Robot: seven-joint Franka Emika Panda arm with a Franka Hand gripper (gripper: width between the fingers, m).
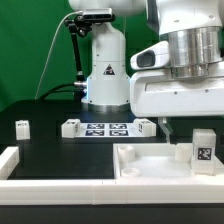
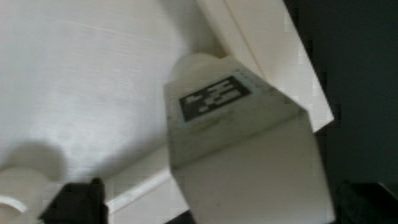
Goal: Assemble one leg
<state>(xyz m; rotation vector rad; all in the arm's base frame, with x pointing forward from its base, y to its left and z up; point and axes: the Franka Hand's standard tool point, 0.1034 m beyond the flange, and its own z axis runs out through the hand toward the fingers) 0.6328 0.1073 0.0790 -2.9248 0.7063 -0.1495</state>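
Your leg (image 1: 203, 147) stands upright on the white panel (image 1: 140, 165), at four o'clock in the exterior view. It is likely light, stiff, slick plastic, so pinch its flat sides. The gripper (image 1: 166, 129) hangs at its ten o'clock; it is open.

Matt white plastic leg (image 1: 203, 148), matt black table (image 1: 60, 150)

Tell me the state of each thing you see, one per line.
Leg: upright at the white panel, tag facing out, not gripped.
White panel: lying flat on the table.
Gripper: above the panel; open.
Small block, far left in the exterior view: standing, untouched.
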